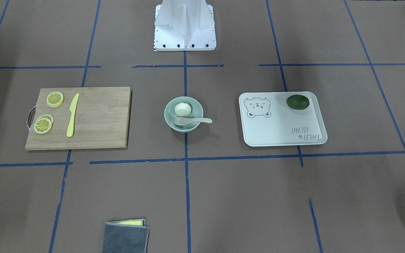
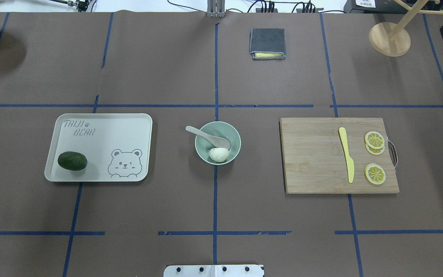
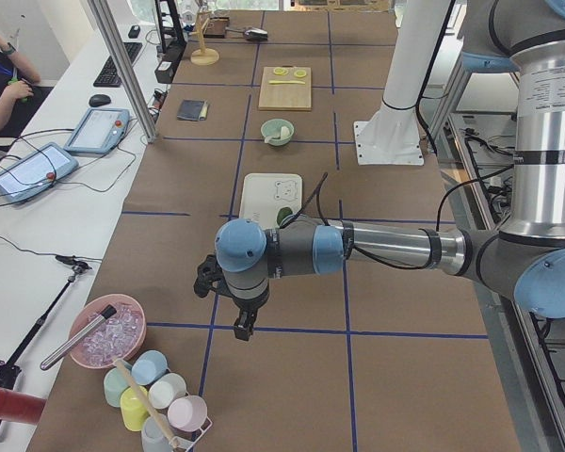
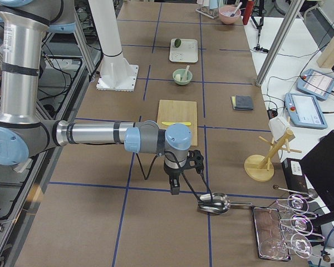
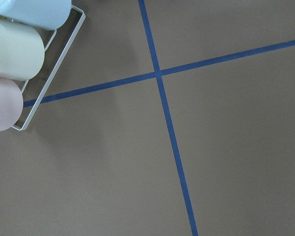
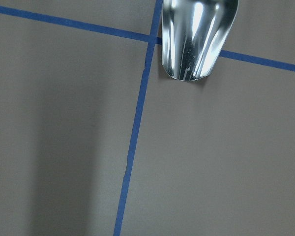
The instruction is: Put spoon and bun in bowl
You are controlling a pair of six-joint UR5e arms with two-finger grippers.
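The mint-green bowl [image 2: 236,135] stands at the middle of the table, also in the front view [image 1: 169,106]. The white bun [image 2: 219,154] lies inside it [image 1: 182,109]. The pale spoon [image 2: 205,136] rests with its scoop in the bowl and its handle over the rim [image 1: 192,121]. My left gripper [image 3: 244,323] hangs over the table's left end, far from the bowl. My right gripper [image 4: 175,186] hangs over the right end. Each shows only in a side view, so I cannot tell whether it is open or shut.
A white tray [image 2: 102,130] holds a dark green avocado [image 2: 72,161]. A wooden board [image 2: 313,161] carries a yellow knife [image 2: 347,159] and lemon slices [image 2: 375,174]. A grey cloth [image 2: 267,43] lies at the far side. A metal scoop [image 6: 196,34] and a cup rack [image 5: 19,59] lie below the wrists.
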